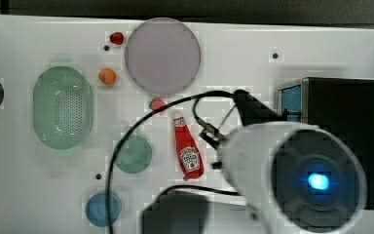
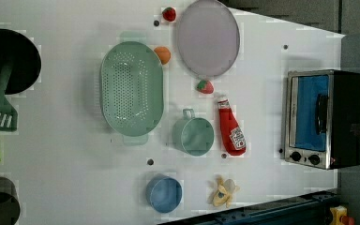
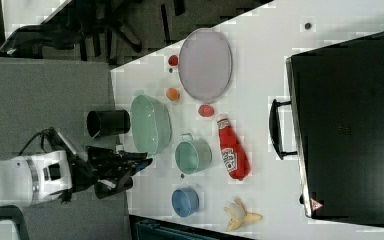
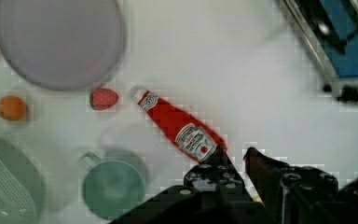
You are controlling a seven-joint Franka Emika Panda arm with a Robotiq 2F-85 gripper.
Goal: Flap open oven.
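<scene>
Oven (image 2: pixel 323 119) at the left view's right bench (image 2: pixel 75 178) edge, door shut; hand (image 4: pixel 235 156) narrow, empty, above ketchup bottle (image 4: pixel 177 128). Hook the handle (image 2: pixel 322 114) from above, pull outward

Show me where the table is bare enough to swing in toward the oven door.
Free: the white strip between the ketchup bottle and the oven front, and the stretch beyond the purple plate toward the oven. Crowded: colander, green mug, blue cup, banana and strawberries cluster past the bottle.
</scene>
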